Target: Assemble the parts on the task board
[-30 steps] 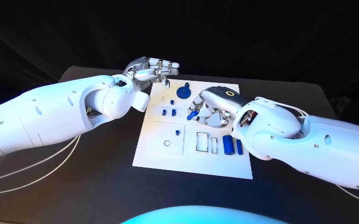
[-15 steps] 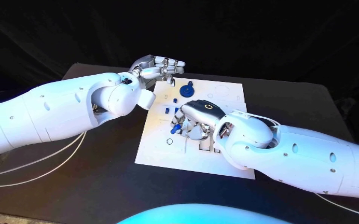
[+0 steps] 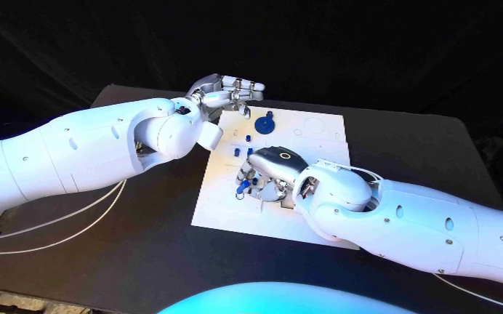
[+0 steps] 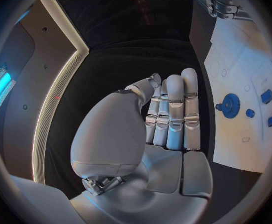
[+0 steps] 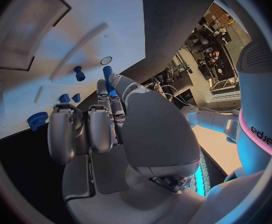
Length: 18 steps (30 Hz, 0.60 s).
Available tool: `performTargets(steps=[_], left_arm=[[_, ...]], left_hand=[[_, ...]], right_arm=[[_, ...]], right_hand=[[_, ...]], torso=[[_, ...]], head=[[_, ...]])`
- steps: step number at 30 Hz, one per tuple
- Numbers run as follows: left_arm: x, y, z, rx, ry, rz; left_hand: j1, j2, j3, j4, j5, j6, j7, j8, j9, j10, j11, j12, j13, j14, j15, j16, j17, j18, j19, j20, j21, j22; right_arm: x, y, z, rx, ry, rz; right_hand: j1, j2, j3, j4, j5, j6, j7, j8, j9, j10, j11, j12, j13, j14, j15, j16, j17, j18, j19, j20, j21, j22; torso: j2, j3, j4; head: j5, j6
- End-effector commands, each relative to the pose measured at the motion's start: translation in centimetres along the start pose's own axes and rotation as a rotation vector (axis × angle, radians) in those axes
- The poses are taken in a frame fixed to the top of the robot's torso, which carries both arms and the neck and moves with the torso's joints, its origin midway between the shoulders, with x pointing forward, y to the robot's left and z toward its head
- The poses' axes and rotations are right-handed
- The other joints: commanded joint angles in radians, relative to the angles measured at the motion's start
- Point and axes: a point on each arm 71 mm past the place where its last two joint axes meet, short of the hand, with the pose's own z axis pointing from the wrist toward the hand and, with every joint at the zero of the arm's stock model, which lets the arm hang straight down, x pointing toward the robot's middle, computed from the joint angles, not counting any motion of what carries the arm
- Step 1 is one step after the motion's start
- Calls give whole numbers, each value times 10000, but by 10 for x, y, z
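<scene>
Assembly looks partway: right hand (image 3: 270,171) pinches a small blue part (image 5: 108,76) low over the task board (image 3: 315,129) on the bench, not yet seated. Blue gear (image 3: 265,121) stands near the far edge; left hand (image 3: 227,93) hovers beyond, fingers straight, empty.

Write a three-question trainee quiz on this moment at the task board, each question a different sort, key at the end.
1. True or false: the left hand holds a blue part.
2. Which hand pinches the blue peg? A) left B) right
3. Fill in: the blue gear lies on the white ____.

Key: 1 false, it holds nothing, fingers together; 2 B, the right hand; 3 task board.
</scene>
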Motion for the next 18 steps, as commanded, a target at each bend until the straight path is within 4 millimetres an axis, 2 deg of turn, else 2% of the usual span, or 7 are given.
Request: performTargets(steps=[1, 18], left_arm=[[3, -1, 0, 28, 202, -98], [2, 0, 0, 13, 185, -93]], left_hand=[[-15, 47, -42, -14, -4, -66, -6, 63, -13, -69, 9, 52, 10, -64, 14, -53, -9, 58, 53, 2, -39, -13], [-15, 47, -42, -14, -4, -66, -6, 63, -13, -69, 9, 52, 10, -64, 14, -53, -9, 58, 53, 2, -39, -13]], right_arm=[[4, 0, 1, -107, 405, -382], [11, -3, 3, 47, 855, -536]], right_hand=[[44, 62, 58, -17, 33, 19, 69, -10, 17, 217, -201, -13, 14, 375, 8, 11, -16, -94, 199, -69, -26, 1996], [14, 75, 75, -19, 35, 30, 69, -7, 28, 229, -200, -13, 26, 373, 13, 4, -29, -91, 191, -64, -43, 1993]], torso=[[-4, 2, -1], [3, -2, -7]], head=[[59, -17], [87, -84]])
